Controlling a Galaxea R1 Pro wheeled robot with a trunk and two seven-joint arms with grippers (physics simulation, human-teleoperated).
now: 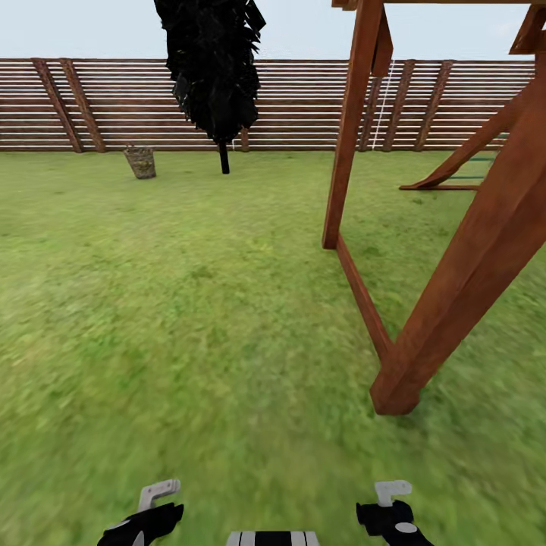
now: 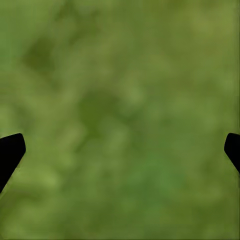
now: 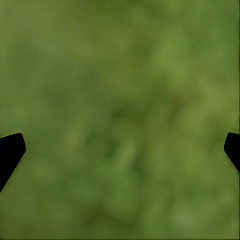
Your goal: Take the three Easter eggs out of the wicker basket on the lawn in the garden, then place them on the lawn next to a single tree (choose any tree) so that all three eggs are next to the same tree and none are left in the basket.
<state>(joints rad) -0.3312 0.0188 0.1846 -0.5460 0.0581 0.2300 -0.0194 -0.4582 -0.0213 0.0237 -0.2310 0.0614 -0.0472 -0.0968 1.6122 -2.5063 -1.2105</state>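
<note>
- One wicker basket [image 1: 140, 161] stands upright on the lawn [image 1: 189, 318] far off at about 11 o'clock in the head view, just in front of the fence; what it holds is too small and distant to make out.
- One narrow black cypress-like tree [image 1: 214, 68] rises at about 12 o'clock, just to the right of the basket and apart from it; its crown is cut off by the top edge, and its thin dark trunk meets the grass near the fence.
- One slatted wooden fence [image 1: 98, 106] of horizontal brown boards with slanted braces runs across the whole far side of the grass.
- One reddish-brown timber frame [image 1: 470, 258] fills the 1 to 4 o'clock side: a tall post, a ground beam and a thick slanted leg planted in the grass nearby. Its upper parts are cut off by the top and right edges.
- A second slanted brace and a pale rope or pole show behind the frame near the fence, hard to make out.
- Two arms show at the bottom edge of the head view, each partly cut off: the left gripper [image 1: 144, 516] at about 7 o'clock and the right gripper [image 1: 390, 512] at about 5 o'clock, well apart.
- In the left wrist view, two black fingertips [image 2: 10, 152] sit at opposite edges over blurred grass; the jaws are spread wide with nothing between them.
- In the right wrist view the fingertips [image 3: 10, 150] stand the same way: jaws spread wide, holding nothing, over blurred green grass.
</note>
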